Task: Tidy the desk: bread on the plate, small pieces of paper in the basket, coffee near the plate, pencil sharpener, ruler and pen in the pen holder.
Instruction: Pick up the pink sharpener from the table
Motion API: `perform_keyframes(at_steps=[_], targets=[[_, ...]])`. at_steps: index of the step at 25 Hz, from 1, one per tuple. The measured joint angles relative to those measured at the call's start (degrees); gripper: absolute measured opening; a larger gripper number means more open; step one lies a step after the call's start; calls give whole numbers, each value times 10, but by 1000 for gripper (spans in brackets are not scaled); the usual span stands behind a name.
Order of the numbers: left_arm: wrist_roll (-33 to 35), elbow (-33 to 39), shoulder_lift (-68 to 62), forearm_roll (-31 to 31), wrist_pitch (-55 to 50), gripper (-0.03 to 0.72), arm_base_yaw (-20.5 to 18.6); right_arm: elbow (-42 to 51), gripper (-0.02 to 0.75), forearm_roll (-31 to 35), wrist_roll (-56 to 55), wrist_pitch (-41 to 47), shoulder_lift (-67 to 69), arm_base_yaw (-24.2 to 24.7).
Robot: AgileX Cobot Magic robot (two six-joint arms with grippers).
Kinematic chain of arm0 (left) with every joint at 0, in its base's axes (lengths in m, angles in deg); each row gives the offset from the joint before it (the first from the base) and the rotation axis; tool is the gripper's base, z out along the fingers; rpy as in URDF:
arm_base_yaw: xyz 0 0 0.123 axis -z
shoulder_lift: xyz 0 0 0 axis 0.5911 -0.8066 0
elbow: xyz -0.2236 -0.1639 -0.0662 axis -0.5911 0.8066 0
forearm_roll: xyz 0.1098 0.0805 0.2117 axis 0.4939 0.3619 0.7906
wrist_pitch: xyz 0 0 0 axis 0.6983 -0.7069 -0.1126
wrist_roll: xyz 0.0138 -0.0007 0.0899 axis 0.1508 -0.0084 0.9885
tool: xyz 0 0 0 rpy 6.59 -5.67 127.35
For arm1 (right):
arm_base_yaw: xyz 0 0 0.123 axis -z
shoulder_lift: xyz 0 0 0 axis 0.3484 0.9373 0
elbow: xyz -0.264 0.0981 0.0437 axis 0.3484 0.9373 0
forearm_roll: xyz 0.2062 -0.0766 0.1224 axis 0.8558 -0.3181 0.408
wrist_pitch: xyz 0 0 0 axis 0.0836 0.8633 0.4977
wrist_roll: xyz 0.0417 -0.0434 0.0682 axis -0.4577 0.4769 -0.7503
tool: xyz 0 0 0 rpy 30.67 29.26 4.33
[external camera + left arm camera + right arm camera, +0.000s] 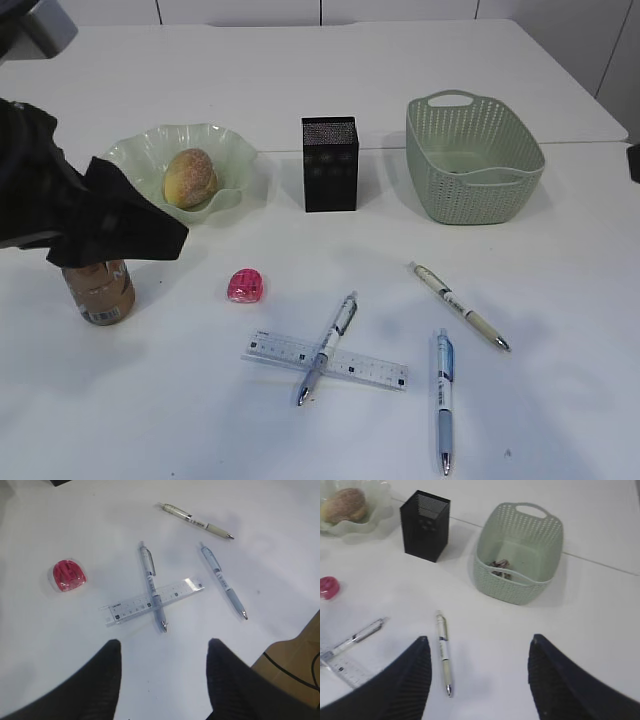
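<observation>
On the white table (300, 90), the left end effector (162, 680) hangs with its fingers spread wide and empty, its arm hiding the top of the coffee bottle (100, 292), which stands far left of the black pen holder (330, 163) and nearer the camera. The bread (190, 178) lies in the pale green plate (235, 150), just left of the holder and behind the bottle. The pink sharpener (246, 286) sits in front of the holder, slightly to its left. Further forward, a clear ruler (350, 365) lies flat with a pen (330, 345) crossed over it. A blue pen (443, 395) lies to the front right of the holder, beside the ruler's right end, and a cream pen (460, 306) lies slanted between it and the basket. The green basket (475, 185) stands right of the holder, well apart from it; in the right wrist view small scraps of paper (499, 565) lie inside it. The right end effector (480, 680) is likewise open and empty, above the table in front of the basket, with the cream pen below its left finger.
</observation>
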Motion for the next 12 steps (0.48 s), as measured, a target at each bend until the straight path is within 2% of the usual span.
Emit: perform_keyframes(at_steps=[3, 7, 12], targets=[[0, 0, -5, 0, 11, 384, 0, 0, 478, -61, -59, 0, 0, 0], [0, -6, -23, 0, 15, 384, 0, 0, 478, -100, -94, 0, 0, 0], [0, -11, -50, 0, 37, 384, 0, 0, 478, -109, -101, 0, 0, 0]])
